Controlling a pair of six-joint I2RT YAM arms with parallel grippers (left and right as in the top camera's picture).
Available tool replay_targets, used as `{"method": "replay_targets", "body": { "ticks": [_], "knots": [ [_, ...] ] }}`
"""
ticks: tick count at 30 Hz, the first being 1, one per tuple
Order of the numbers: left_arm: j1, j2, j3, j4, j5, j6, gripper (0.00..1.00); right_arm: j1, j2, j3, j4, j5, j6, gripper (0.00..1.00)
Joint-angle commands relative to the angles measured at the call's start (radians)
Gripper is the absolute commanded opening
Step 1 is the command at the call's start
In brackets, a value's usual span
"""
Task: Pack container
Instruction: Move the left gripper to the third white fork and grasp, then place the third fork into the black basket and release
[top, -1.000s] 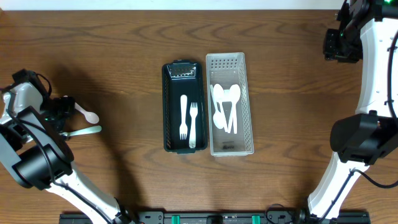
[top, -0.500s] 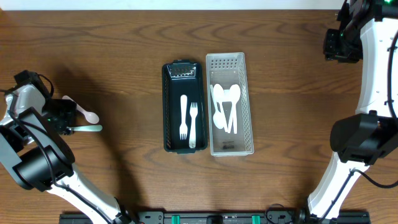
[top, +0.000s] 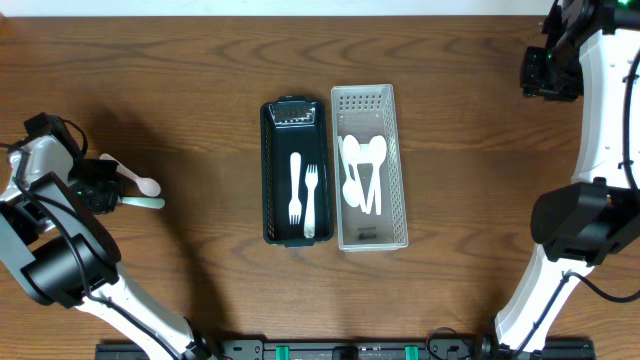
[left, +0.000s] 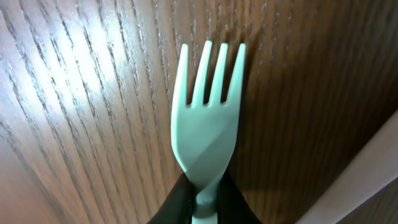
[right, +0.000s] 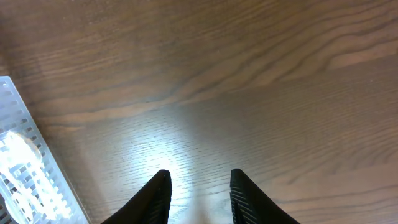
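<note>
Here the left claw (top: 103, 194) grips a green fork (left: 205, 124) by its handle at the overhead frame's left edge, horizontal, tines pointing left, away from the black tray (top: 266, 180). The right claw (right: 196, 193) gapes empty.

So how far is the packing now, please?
Done: two white forks lie in the dark tray and several white spoons in the clear basket. In hand: the left pincer is shut on a green fork. Left: that fork must go to a container, and one loose white spoon lies on the table beside it. The right pincer is open, holding nothing.
</note>
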Motion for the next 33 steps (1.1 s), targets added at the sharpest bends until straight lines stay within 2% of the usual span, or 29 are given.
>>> {"method": "replay_targets", "body": {
  "ticks": [1, 7, 10, 15, 20, 23, 25, 29, 33],
  "knots": [
    [-0.005, 0.134, -0.100, -0.015, -0.021, 0.088, 0.06, 0.002, -0.030, 0.018, -0.001, 0.011, -0.013, 0.34],
    [-0.035, -0.080, -0.080, -0.049, -0.020, 0.201, 0.06, 0.002, -0.030, 0.018, 0.003, 0.011, -0.013, 0.34],
    [-0.101, -0.252, -0.079, -0.053, 0.002, 0.325, 0.06, 0.002, -0.030, 0.018, 0.003, 0.011, -0.013, 0.34],
    [-0.314, -0.532, -0.074, -0.034, 0.013, 0.548, 0.06, 0.002, -0.030, 0.018, 0.006, 0.011, -0.013, 0.34],
    [-0.590, -0.699, -0.074, 0.074, -0.013, 0.668, 0.06, 0.002, -0.030, 0.018, 0.010, 0.010, -0.013, 0.34],
    [-0.733, -0.718, -0.074, 0.127, -0.013, 0.795, 0.06, 0.002, -0.030, 0.018, 0.009, 0.011, -0.013, 0.34],
    [-0.805, -0.702, -0.074, 0.151, -0.013, 0.830, 0.06, 0.002, -0.030, 0.018, 0.006, 0.011, -0.013, 0.34],
    [-0.882, -0.620, -0.074, 0.166, -0.013, 0.816, 0.06, 0.002, -0.030, 0.018, 0.003, 0.011, -0.013, 0.34],
    [-0.918, -0.498, -0.074, 0.164, -0.004, 0.743, 0.06, 0.002, -0.030, 0.018, 0.001, 0.010, -0.013, 0.34]
  ]
}}
